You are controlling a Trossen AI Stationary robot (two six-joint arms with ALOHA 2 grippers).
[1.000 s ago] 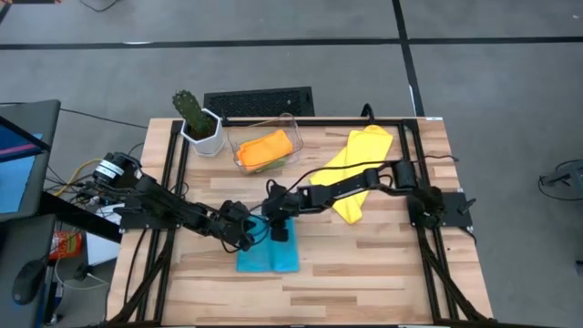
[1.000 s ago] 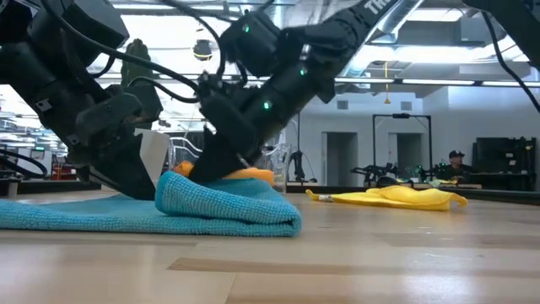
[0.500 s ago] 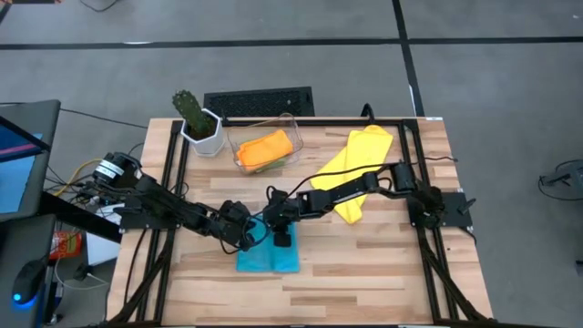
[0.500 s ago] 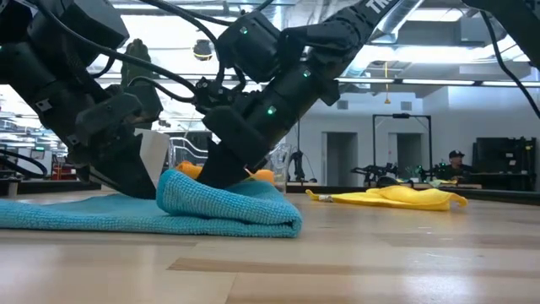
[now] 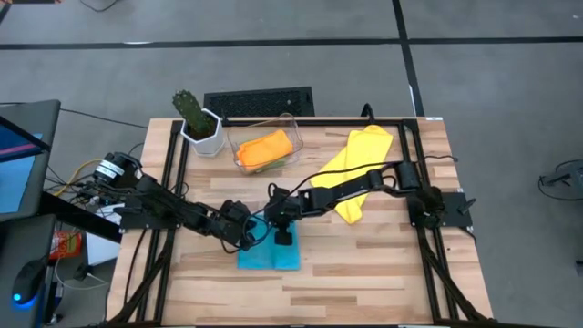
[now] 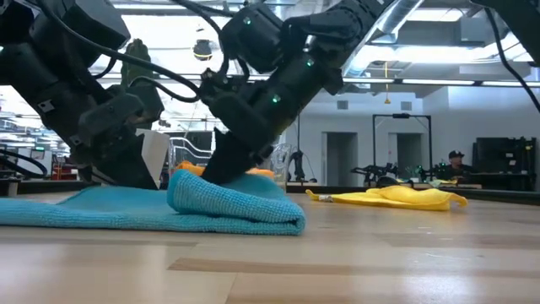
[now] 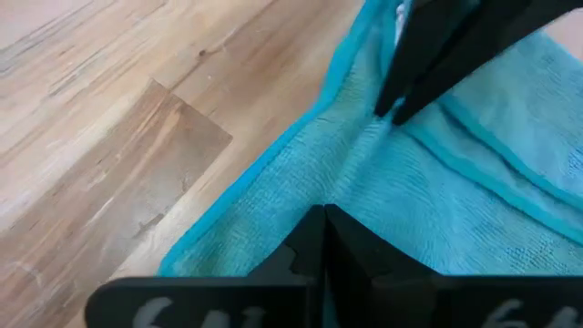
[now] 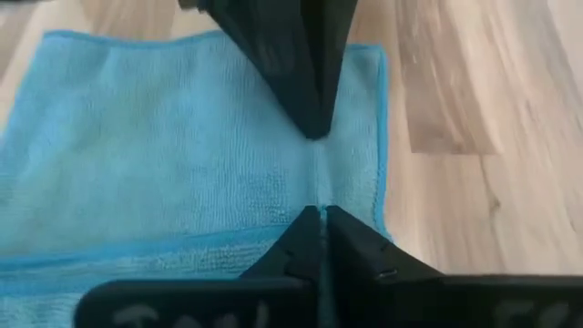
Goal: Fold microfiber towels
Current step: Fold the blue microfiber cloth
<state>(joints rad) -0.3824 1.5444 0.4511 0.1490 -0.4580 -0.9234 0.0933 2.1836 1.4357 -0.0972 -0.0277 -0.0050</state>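
no readable text anywhere

Nubby light blue towel [image 5: 270,259] on smooth wood table [image 5: 364,273].

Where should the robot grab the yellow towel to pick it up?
Probably the yellow towel is best pinched at its narrow end nearest the right arm's base, coming from above. It lies flat, long and crumpled, so a raised edge there gives the fingers something to close on.

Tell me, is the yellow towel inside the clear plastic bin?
No, the yellow towel lies flat on the table beside the bin, which holds the orange towel.
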